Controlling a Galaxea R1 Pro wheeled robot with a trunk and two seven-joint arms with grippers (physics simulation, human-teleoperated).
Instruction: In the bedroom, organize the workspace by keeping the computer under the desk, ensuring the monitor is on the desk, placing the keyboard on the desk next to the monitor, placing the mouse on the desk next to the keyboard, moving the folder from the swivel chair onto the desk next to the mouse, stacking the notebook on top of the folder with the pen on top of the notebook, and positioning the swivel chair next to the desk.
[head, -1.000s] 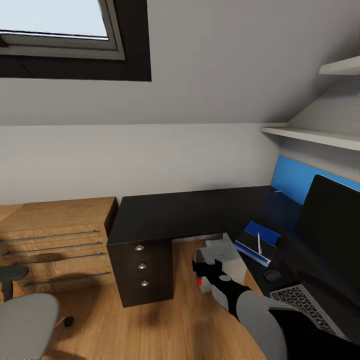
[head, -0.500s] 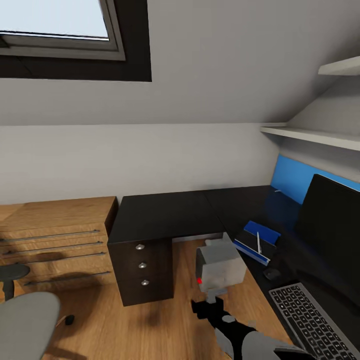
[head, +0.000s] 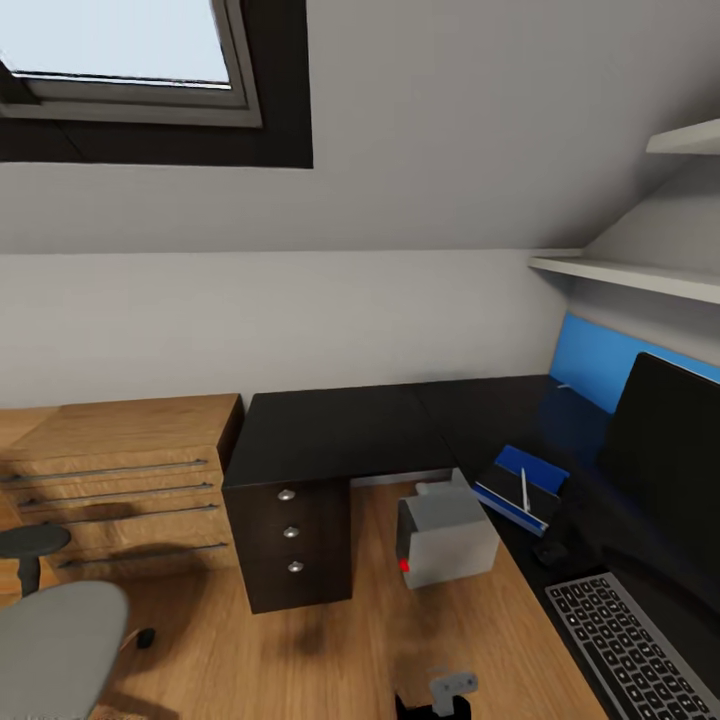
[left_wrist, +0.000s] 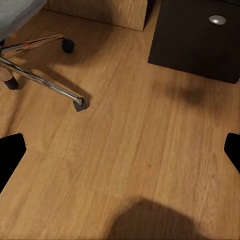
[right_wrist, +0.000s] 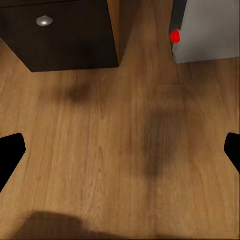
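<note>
The dark L-shaped surface (head: 340, 430) stands in the corner of the bedroom, and I use it as the landmark. On its right wing the black monitor (head: 668, 450) stands upright against the blue wall panel. The keyboard (head: 625, 640) lies on the surface in front of the monitor, near the lower edge of the head view. The mouse (head: 553, 550) lies on the surface just beyond the keyboard, between it and the stack of papers. This stack is a blue folder (head: 535, 466) with a dark notebook (head: 508, 487) on it, and the white pen (head: 524, 489) lies on top of the notebook.

The grey computer (head: 442, 532) with a red light stands on the wooden floor (head: 330, 650) in the inner angle of the surface, beside the drawer block (head: 291, 540), partly under the edge of the surface. The swivel chair (head: 55, 645) stands on the floor well apart from the surface, in front of the wooden dresser (head: 110, 480).

The left claw (left_wrist: 120, 152) is spread wide over the floor; the chair's metal legs and castors and a drawer knob are seen ahead of it. The right claw (right_wrist: 120, 150) is also spread wide, with nothing between the fingers, above the floor between the drawer block and the computer.
</note>
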